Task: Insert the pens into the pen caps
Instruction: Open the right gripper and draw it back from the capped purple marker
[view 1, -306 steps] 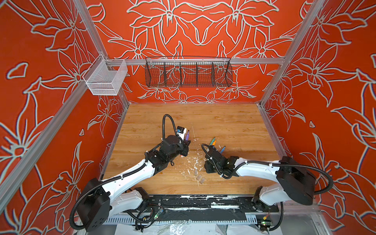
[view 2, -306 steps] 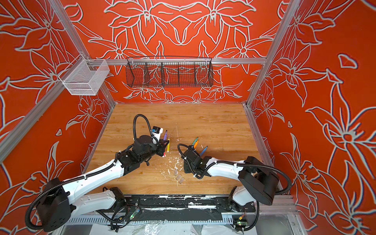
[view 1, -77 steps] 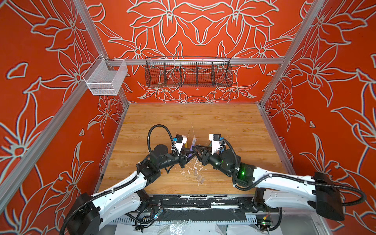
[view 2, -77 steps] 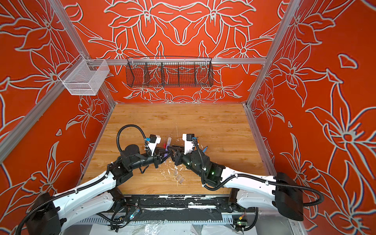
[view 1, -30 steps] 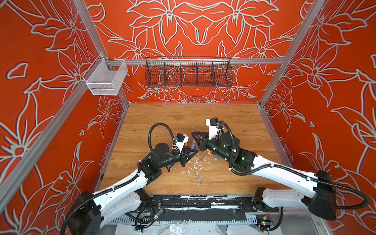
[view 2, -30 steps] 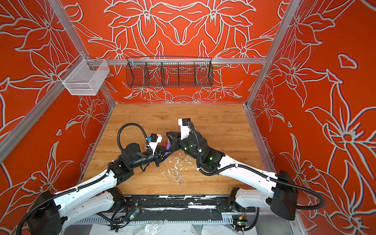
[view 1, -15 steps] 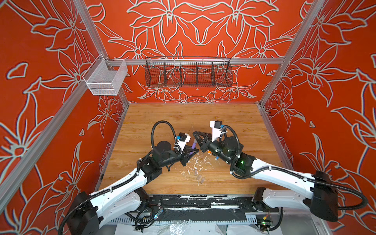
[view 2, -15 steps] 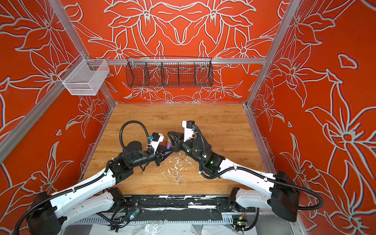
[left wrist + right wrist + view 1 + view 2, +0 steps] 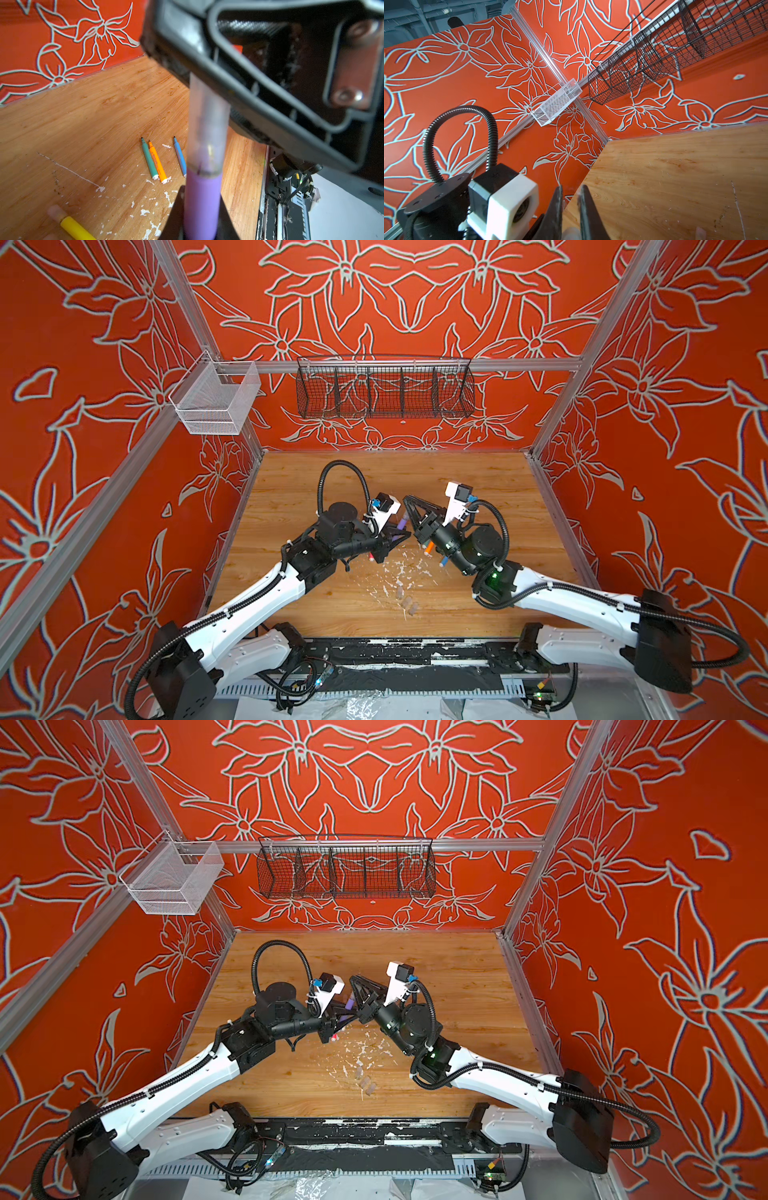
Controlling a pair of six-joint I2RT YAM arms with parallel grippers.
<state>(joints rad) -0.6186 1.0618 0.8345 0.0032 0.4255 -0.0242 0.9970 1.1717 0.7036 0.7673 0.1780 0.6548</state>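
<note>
Cap [image 9: 207,124] top hidden behind right pincer [image 9: 572,193], clenched on it. Purple pen [image 9: 201,203] base cut off at frame edge, left pincer [image 9: 199,220] clenched on it. Tip inside cap hazy. Both held above counter [image 9: 478,472]. Vs earlier: pincers were apart, right one low by loose pens [image 9: 158,164]; now they meet

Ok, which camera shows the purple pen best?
The left wrist view: the purple pen fills the middle, close up, its end inside a clear cap. In both top views it is only a small purple sliver. The right wrist view shows none of it.
</note>
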